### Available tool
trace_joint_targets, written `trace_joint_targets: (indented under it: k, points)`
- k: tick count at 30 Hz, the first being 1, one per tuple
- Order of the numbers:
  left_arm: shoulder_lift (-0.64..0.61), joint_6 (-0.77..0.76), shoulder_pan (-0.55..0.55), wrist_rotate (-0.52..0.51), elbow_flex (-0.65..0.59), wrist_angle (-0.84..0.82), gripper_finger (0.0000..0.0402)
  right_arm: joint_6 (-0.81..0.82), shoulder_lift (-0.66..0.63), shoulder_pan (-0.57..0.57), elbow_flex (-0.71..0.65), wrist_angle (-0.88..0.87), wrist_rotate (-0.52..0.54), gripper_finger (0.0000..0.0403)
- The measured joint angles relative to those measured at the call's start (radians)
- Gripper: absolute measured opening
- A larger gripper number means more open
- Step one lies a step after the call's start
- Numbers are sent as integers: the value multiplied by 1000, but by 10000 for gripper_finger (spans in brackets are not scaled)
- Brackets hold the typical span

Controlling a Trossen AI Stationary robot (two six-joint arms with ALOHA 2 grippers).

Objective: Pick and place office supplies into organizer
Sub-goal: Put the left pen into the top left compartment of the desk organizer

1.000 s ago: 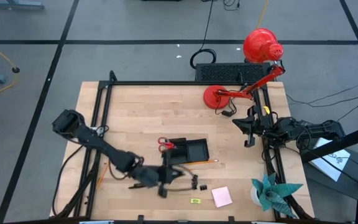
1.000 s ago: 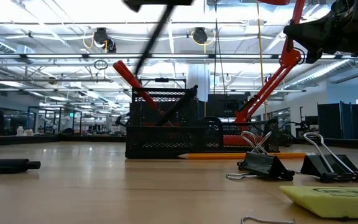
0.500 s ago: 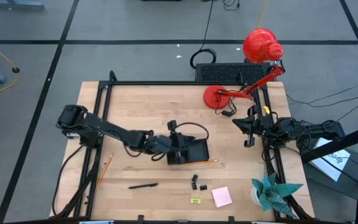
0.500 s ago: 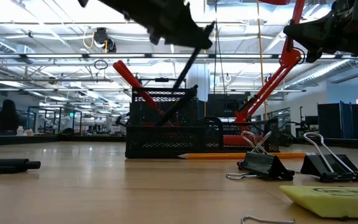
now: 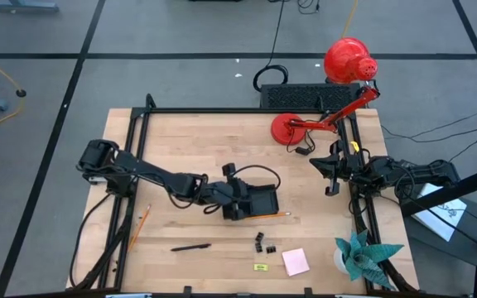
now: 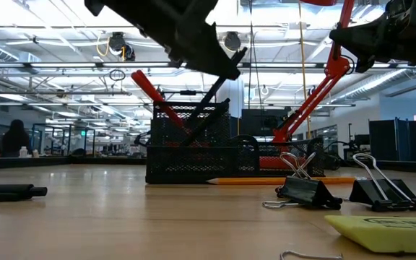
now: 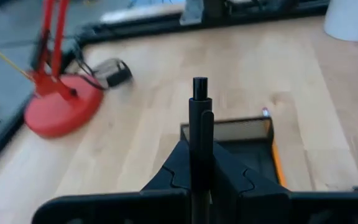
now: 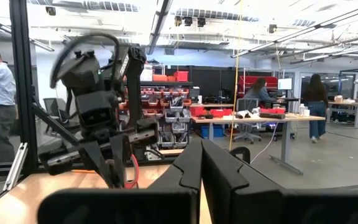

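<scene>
My left gripper [image 5: 240, 201] hovers over the black mesh organizer [image 5: 265, 199] at mid-table, shut on a black pen [image 7: 199, 118]. The pen slants above the organizer [image 6: 186, 155]; whether its lower end is inside, I cannot tell. Red-handled scissors [image 6: 148, 90] lean out of the organizer. Another black pen [image 5: 190, 247], two orange pencils [image 5: 273, 215] [image 5: 139, 226], black clips [image 5: 260, 240], a pink sticky pad [image 5: 295, 261] and a yellow-green piece [image 5: 260, 267] lie flat on the table. My right gripper [image 5: 331, 170] waits shut at the table's right edge. My left gripper pinches the black pen's shaft [image 7: 199, 155] between its two fingers [image 7: 232, 177]. It comes slanting down from the table's left. The pen is lifted clear of the table and tilted, with one end [image 7: 199, 84] up beyond the fingers and the other down toward the organizer.
A red desk lamp [image 5: 296, 128] stands at the far right, with a black ribbed box [image 5: 301, 95] behind it. A teal paper plant [image 5: 363, 252] sits at the near right corner. People stand in the room beyond the table.
My left gripper has carried the black pen from near the table's near edge toward the far side and right, over the organizer, mostly in the first half second. It has rolled a little and stays shut on the pen, which remains tilted and clear of the table.
</scene>
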Motion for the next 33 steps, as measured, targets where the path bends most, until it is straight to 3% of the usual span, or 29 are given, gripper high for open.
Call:
trace_joint_targets:
  k: [12,33]
  points:
    - [0,-53,64,204,0,-66,21,0,0,0,0,4,0,4]
    - [0,-33,73,218,0,-148,26,-1,0,0,0,8,0,4]
